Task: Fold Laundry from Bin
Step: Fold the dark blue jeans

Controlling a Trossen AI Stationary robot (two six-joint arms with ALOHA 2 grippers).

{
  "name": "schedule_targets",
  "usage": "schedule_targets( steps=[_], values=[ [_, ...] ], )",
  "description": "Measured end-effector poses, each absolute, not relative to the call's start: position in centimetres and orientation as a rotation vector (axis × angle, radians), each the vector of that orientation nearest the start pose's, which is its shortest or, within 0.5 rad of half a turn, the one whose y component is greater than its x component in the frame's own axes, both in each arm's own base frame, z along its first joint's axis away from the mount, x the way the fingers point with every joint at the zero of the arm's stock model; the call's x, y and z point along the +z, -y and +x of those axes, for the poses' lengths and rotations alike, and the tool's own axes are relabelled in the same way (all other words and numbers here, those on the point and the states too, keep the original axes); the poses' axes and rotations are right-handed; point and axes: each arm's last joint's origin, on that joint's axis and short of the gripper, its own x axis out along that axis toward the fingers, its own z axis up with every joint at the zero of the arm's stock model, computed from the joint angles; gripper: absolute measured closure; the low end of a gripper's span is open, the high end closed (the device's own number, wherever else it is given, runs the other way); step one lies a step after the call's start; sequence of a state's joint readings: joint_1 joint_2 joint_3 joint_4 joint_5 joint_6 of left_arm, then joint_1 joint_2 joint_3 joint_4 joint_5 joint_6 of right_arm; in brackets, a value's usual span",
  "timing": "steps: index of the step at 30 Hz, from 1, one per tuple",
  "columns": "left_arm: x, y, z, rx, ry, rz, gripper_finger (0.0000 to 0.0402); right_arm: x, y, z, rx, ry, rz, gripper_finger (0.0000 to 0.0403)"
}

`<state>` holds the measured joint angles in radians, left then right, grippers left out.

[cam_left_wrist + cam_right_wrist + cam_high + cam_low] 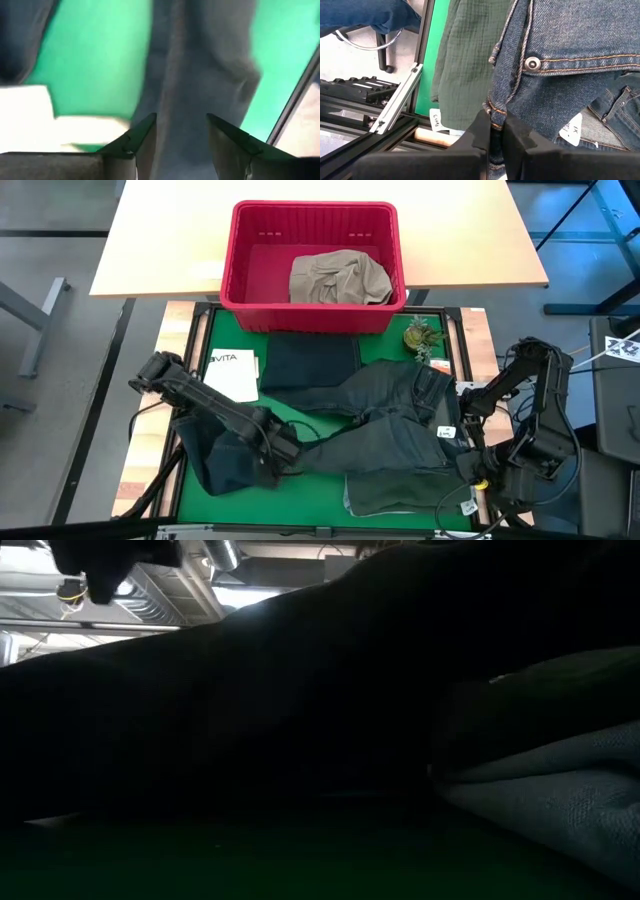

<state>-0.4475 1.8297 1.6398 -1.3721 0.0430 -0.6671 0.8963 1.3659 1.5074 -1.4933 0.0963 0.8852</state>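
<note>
The jeans (385,420) were spread before the bin (314,265). Their waistband was pinched by the right tool (493,131); the left tool (181,131) stood open over a leg (unheld). Tugging might bunch them.

White bag (234,373) and small plant (421,337) — on green mat (225,340).

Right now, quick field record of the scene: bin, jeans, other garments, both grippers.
bin: red, at the table's far edge, holding a khaki garment
jeans: spread across the green mat
dark folded piece: lying flat between bin and jeans
green garment: under the jeans at the near edge
left gripper: open, over a jeans leg
right gripper: shut on the jeans waistband
</note>
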Motion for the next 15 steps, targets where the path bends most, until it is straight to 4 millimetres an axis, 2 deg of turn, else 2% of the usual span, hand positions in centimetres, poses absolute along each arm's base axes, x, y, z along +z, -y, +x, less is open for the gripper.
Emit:
schedule_targets(
  steps=[4,9,12,15],
  values=[
    [28.8,12.7,29.5,0.22,-1.646,-0.22,0.0241,36.2,-17.1,14.0,0.084,-1.357,0.084,0.0378],
    [29.0,11.7,29.7,0.17,-1.665,-0.232,0.0243,36.2,-17.1,14.1,0.082,-1.352,0.082,0.0378],
    [28.6,11.5,29.8,0.12,-1.676,-0.217,0.0243,36.2,-17.1,14.1,0.081,-1.35,0.081,0.0378],
    [27.2,11.9,29.7,0.069,-1.692,-0.23,0.0243,36.1,-17.2,14.1,0.079,-1.353,0.078,0.0378]
  ],
)
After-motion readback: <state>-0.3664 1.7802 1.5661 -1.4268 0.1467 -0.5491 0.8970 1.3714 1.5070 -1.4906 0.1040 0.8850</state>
